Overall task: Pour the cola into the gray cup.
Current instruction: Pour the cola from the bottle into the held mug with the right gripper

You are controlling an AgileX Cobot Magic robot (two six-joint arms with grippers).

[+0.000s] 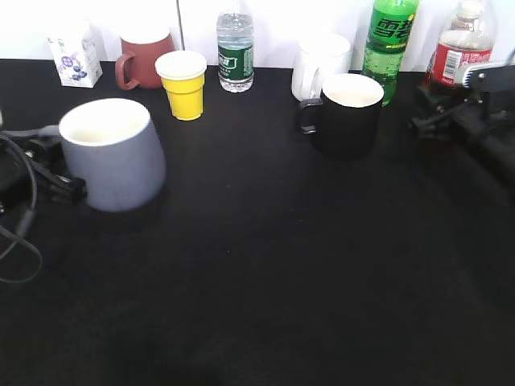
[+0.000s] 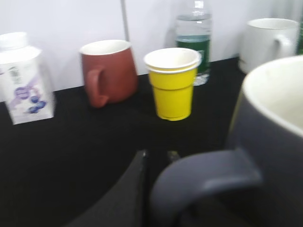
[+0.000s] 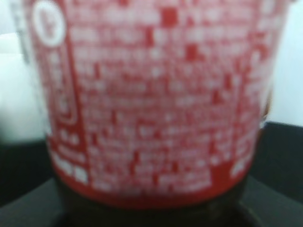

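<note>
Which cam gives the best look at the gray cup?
Exterior view: the gray cup shows whole, with rim, white inside and sloped body, at the table's left by the left gripper. The left wrist view shows only its handle and part of the rim, inside and body, close and blurred. The right wrist view shows none of it, only the cola label.

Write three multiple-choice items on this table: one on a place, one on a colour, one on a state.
1. The squat blue-gray ceramic mug stands where in the exterior view?
A. front left
B. back right
C. centre

2. What colour is the paper cup beside the maroon mug?
A. blue
B. yellow
C. white

3. The tall clear cola bottle with red label is
A. lying down
B. tipped over the mug
C. upright

Key: 1 A, it sits nearest on the left. 2 B, its body is yellow. 3 C, it stands at the back right, by the right gripper.
</note>
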